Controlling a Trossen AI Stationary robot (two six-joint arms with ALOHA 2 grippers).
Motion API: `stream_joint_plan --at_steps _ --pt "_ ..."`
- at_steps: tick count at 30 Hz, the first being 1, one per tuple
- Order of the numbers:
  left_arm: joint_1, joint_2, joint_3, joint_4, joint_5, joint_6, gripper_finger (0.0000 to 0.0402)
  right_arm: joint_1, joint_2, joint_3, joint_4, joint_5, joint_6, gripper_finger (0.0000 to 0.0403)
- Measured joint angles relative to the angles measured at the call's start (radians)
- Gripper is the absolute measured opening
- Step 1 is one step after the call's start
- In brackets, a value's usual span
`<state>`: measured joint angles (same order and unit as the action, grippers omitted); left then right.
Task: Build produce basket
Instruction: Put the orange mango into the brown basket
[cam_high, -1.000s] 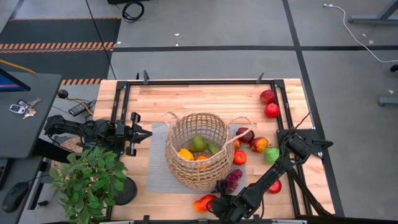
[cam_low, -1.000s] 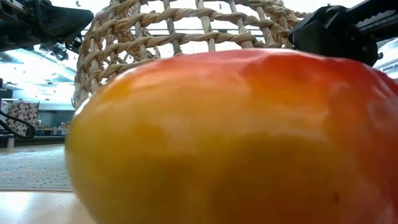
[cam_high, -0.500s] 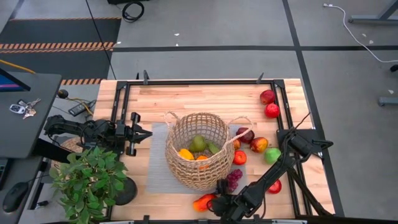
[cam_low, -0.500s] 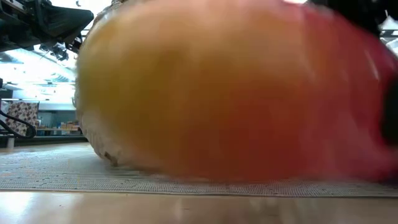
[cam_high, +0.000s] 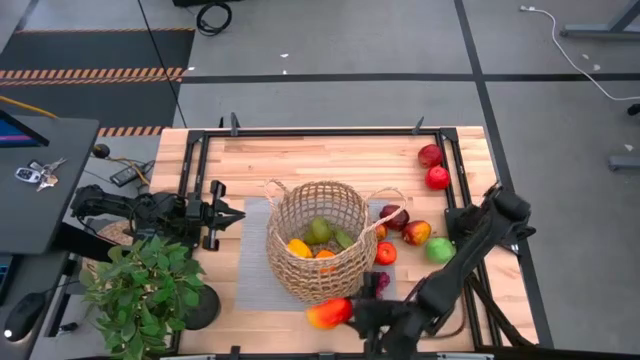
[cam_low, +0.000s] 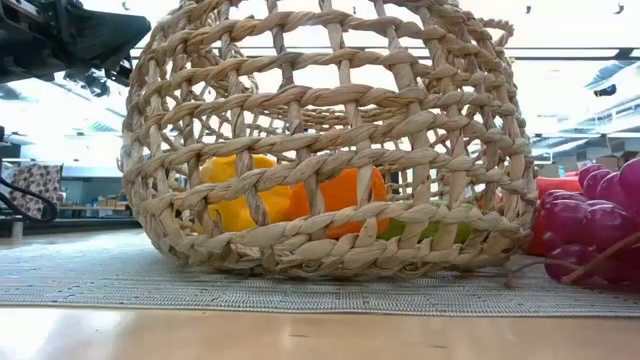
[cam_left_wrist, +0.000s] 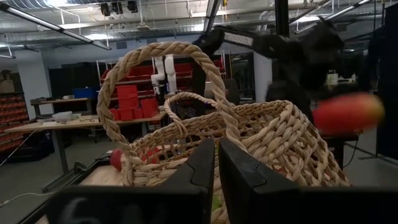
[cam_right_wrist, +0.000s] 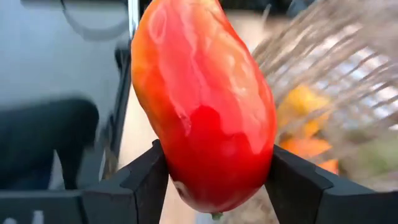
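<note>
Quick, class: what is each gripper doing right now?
Left gripper: shut, empty, beside the basket.
Right gripper: shut on the red-orange mango, near the basket's front.

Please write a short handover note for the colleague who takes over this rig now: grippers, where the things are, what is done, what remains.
Right gripper: shut on the red-orange fruit, lifted at the table's near edge, beside the basket.
Left gripper: shut, empty, waiting left of the basket.
Done: yellow, orange and green pieces lie in the basket.
Left: drop the held fruit in; then the grapes beside the basket, the green apple and the red apples to its right.
</note>
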<state>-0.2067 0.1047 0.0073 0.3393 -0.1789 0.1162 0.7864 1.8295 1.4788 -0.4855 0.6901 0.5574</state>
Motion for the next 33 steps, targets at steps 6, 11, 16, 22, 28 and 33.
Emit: stream_joint_plan --at_steps 6,11,16,22,28,33 --pt "0.0 0.0 0.0 0.0 0.0 0.0 0.0035 -0.027 -0.188 0.0 0.035 0.015 -0.013 0.0236" --pt "0.0 0.0 0.0 0.0 0.0 0.0 0.0033 -0.033 -0.308 0.0 0.109 0.029 -0.097 0.0236" --pt "0.0 0.0 0.0 0.0 0.0 0.0 0.0026 -0.032 -0.39 0.0 0.229 0.051 -0.22 0.0236" --pt "0.0 0.0 0.0 0.0 0.0 0.0 0.0029 -0.043 -0.463 0.0 0.278 0.073 -0.303 0.0236" --pt "0.0 0.0 0.0 0.0 0.0 0.0 0.0036 -0.052 -0.488 0.001 0.274 0.102 -0.318 0.0236" --pt "0.0 0.0 0.0 0.0 0.0 0.0 0.0034 -0.055 -0.482 0.001 0.272 0.108 -0.329 0.0236"
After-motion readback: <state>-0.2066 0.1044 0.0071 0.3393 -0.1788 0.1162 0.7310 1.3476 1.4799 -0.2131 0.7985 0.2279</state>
